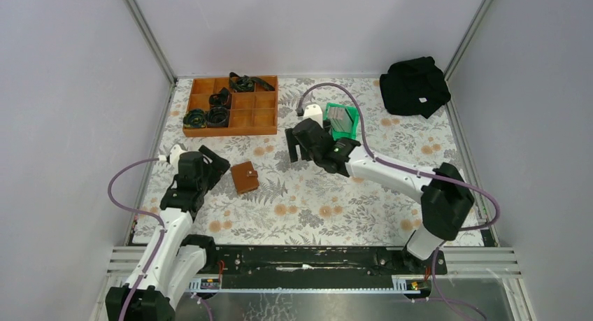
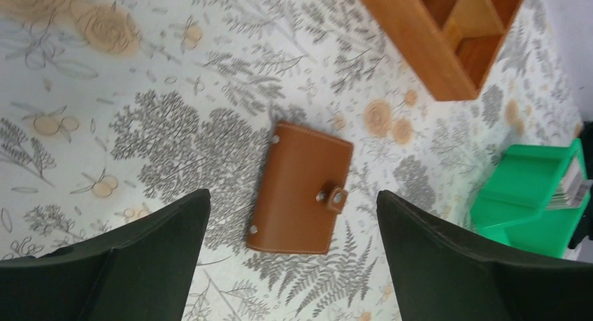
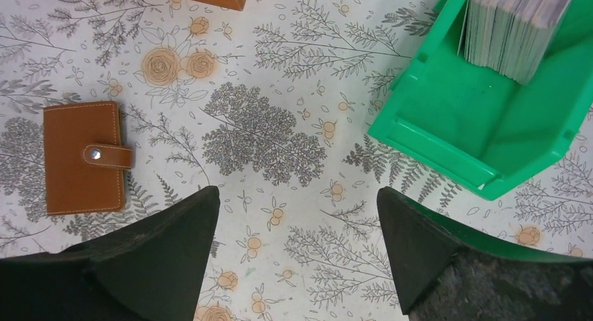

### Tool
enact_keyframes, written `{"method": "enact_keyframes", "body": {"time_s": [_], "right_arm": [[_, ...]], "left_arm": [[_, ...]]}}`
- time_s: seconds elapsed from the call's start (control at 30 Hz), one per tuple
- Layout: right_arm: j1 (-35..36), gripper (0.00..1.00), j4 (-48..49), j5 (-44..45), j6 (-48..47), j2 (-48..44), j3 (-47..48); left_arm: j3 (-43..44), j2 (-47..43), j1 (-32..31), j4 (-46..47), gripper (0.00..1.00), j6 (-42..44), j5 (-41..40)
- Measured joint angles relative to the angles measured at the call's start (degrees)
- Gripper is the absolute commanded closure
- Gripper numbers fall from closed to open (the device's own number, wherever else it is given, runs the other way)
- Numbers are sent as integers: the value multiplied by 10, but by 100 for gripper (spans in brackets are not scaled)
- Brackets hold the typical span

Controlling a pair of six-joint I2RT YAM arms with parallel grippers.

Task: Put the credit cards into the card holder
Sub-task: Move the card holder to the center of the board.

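Both spread, empty: left end effector (image 2: 292,198), right end effector (image 3: 295,195); credit cards (image 3: 517,27) packed tight, card holder (image 3: 84,157) snapped shut, so multi-card grab likely.

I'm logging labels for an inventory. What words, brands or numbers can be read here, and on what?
None can be read in any view.
On the black cloth: a small white spot, too small to read.
The credit cards in the green bin: only edges show, no print.
The card holder: plain leather, no brand visible.
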Motion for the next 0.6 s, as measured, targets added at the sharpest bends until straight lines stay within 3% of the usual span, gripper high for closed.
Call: {"method": "enact_keyframes", "body": {"time_s": [0.37, 0.6], "right_arm": [[-10, 8, -19, 6, -15, 71, 82], [-132, 7, -23, 4, -8, 70, 82]], "left_arm": [[-35, 13, -3, -18, 10, -12, 23], [-40, 26, -8, -15, 11, -12, 34]]}}
